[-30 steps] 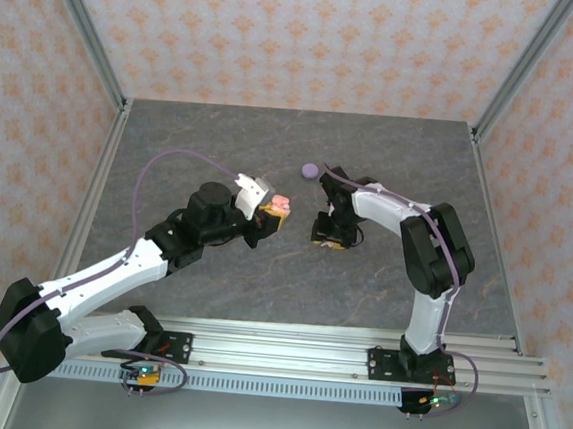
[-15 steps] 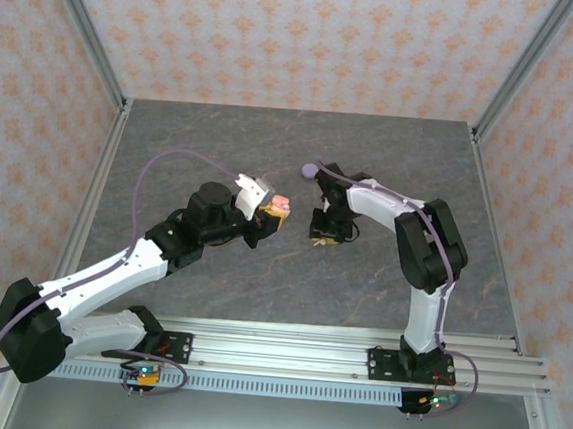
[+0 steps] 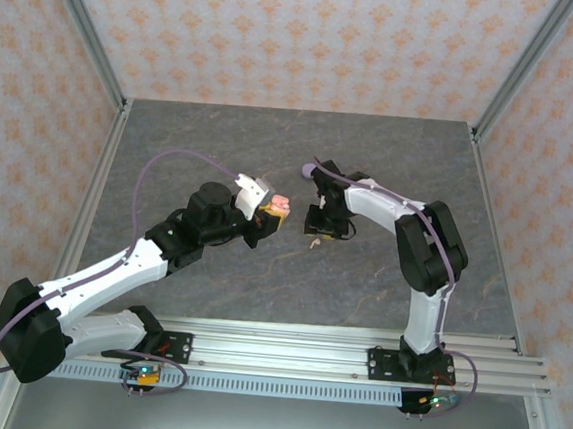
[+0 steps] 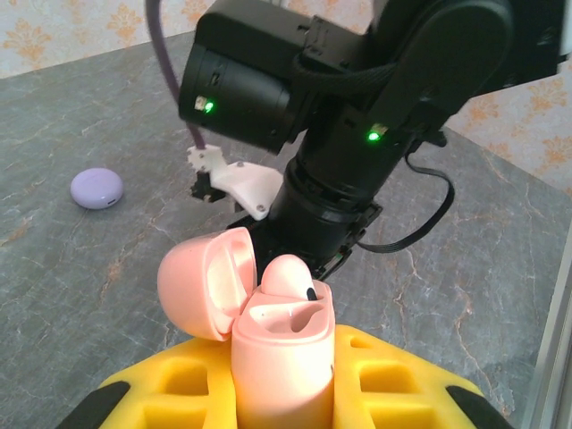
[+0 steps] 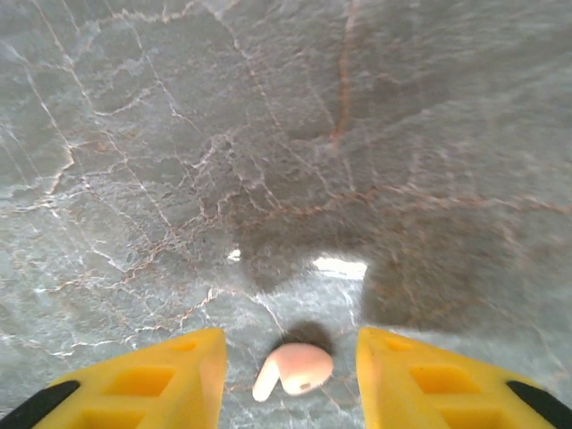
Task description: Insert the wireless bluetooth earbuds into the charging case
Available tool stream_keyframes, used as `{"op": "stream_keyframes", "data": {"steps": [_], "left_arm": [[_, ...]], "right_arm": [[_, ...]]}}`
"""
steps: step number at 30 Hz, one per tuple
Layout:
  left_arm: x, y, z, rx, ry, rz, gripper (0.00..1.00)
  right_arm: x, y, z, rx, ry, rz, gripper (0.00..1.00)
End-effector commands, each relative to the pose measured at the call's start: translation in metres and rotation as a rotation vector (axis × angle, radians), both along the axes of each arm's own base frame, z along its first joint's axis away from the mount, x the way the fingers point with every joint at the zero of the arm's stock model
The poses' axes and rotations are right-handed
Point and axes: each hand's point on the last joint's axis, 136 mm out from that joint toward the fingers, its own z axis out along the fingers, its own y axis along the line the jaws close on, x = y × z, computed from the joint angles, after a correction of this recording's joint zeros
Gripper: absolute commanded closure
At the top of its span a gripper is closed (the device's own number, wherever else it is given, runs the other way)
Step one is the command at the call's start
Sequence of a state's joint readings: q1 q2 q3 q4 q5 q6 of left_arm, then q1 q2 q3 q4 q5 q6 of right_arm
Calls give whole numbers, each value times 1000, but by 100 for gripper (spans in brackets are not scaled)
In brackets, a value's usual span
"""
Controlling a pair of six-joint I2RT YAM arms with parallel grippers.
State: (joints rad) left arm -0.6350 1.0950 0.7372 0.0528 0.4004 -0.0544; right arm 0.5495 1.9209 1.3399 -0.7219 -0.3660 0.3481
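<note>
My left end effector (image 4: 281,380) is clamped on one open pink charging case (image 4: 281,344), with one seated pink earbud (image 4: 286,275) inside it. My right end effector (image 5: 288,340) stands partly open and touches nothing; one loose pink earbud (image 5: 295,369) lies on the worktop (image 5: 268,134) between its fingers. One lilac case (image 4: 96,189) lies beyond my left end effector.

Left wrist view: the lower edge crops the pink charging case (image 4: 281,357), its base hidden between the left gripper's fingers (image 4: 393,380); the seated earbud (image 4: 286,273) shows its crown alone. Top view: the loose earbud (image 3: 314,242) is small but visible. Right wrist view: the right gripper's fingers (image 5: 152,375) are cropped below.
</note>
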Motion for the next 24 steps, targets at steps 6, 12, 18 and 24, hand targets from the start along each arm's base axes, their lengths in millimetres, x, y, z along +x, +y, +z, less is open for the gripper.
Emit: {"op": "stream_keyframes", "data": {"steps": [6, 12, 18, 24], "left_arm": [[-1, 10, 6, 19, -47, 32, 92], [-1, 10, 7, 15, -53, 33, 92], [-1, 10, 6, 17, -52, 32, 92], [-2, 10, 5, 20, -53, 31, 92]], "right_arm": [[-14, -1, 21, 25, -27, -88, 53], [-17, 0, 7, -16, -12, -160, 54], [-14, 4, -5, -20, 8, -191, 57], [-12, -1, -12, -58, 15, -216, 57]]}}
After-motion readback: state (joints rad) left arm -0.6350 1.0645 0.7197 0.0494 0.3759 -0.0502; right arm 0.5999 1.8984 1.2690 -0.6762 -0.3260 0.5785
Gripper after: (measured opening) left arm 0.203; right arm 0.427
